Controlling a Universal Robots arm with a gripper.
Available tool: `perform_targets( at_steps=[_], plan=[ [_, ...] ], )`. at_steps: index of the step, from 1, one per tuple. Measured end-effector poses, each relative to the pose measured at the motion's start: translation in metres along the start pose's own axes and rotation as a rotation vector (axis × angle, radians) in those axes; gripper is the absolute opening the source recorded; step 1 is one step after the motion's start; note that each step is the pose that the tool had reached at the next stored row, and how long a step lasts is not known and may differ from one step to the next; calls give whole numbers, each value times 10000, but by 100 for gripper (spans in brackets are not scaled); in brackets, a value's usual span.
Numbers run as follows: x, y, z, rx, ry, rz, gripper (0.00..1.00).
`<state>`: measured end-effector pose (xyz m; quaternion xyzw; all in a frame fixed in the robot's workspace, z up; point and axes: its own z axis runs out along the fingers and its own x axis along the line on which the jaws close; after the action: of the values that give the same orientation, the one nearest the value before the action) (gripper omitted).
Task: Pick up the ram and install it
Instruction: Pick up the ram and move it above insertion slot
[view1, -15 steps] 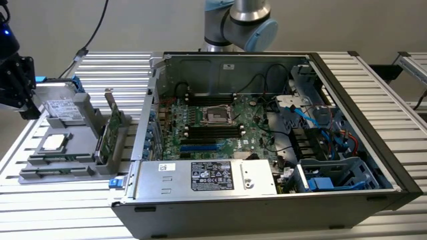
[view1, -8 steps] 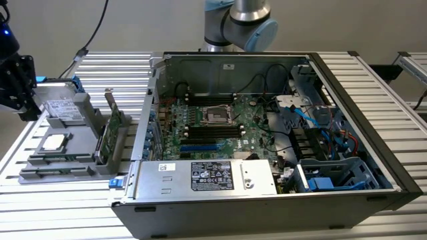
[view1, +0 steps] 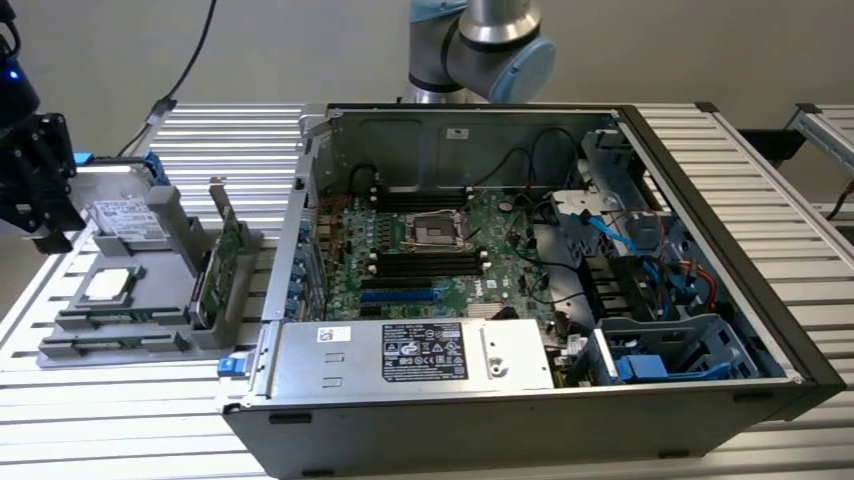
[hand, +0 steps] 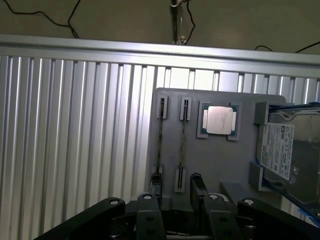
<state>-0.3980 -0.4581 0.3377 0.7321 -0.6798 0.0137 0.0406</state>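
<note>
Two places frame this pick in the exterior view: the grey tray (view1: 80, 350) at that view's left, carrying a hard drive (view1: 127, 215) and an upright expansion card (view1: 220, 265), and the open computer case (view1: 747, 300) beside it, where the motherboard (view1: 400, 240) shows dark memory slots (view1: 424, 264) that look unfilled as far as we can judge. The arm (view1: 497, 40) rises behind the case. From the wrist view we find the ram (hand: 159, 145) standing on edge as a thin dark line between two end holders of the tray, apart from the processor (hand: 219, 120). A second thin strip (hand: 182, 142) sits in the neighbouring holder, and we cannot identify it for sure. The gripper (hand: 176, 184) is partly open and holds nothing, with one of its fingers (hand: 156, 182) roughly in line with the ram's near end; how high it stands above the tray we cannot tell. We judge the approach to be the step in hand. To do it well we should centre the jaws across the stick's thin faces at mid-length, keep them square to the holder, and steer clear of the neighbouring strip.
</note>
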Motion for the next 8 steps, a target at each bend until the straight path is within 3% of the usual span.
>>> perform_targets(
  at_steps=[8],
  plan=[
    [42, 27, 151, 7, -3, -49, 36]
  ],
)
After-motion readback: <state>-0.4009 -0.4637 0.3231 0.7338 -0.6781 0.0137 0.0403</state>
